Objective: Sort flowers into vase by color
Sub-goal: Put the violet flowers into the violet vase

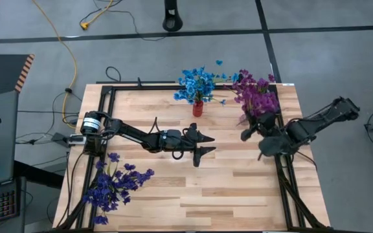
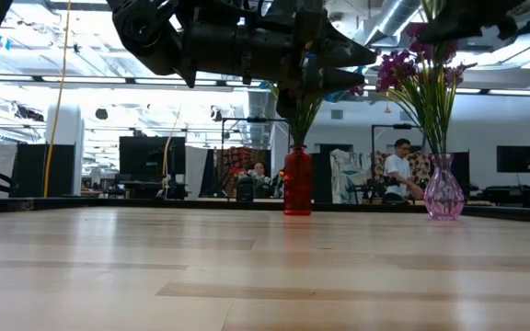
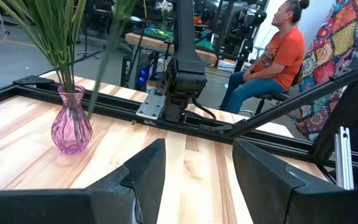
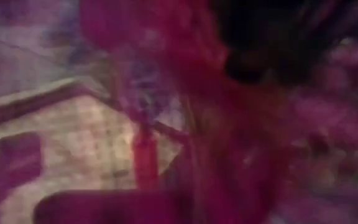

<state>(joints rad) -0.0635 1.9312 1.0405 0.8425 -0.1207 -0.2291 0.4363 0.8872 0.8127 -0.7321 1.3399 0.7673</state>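
blue flowers (image 1: 196,83) in red vase (image 1: 198,108) | magenta flowers (image 1: 258,96) vased beside it | indigo flowers (image 1: 114,188) unsorted, well away | left gripper (image 1: 206,143) apart, empty | right gripper (image 1: 246,134) grip: cannot tell

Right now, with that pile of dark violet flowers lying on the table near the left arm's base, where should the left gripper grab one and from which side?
Probably the bare green stems, not the blossoms. The dark violet flowers lie flat on the table in a loose pile. The left gripper, open over mid-table, would best come straight down from above onto a stem at the pile's edge. Individual stems are hard to make out.
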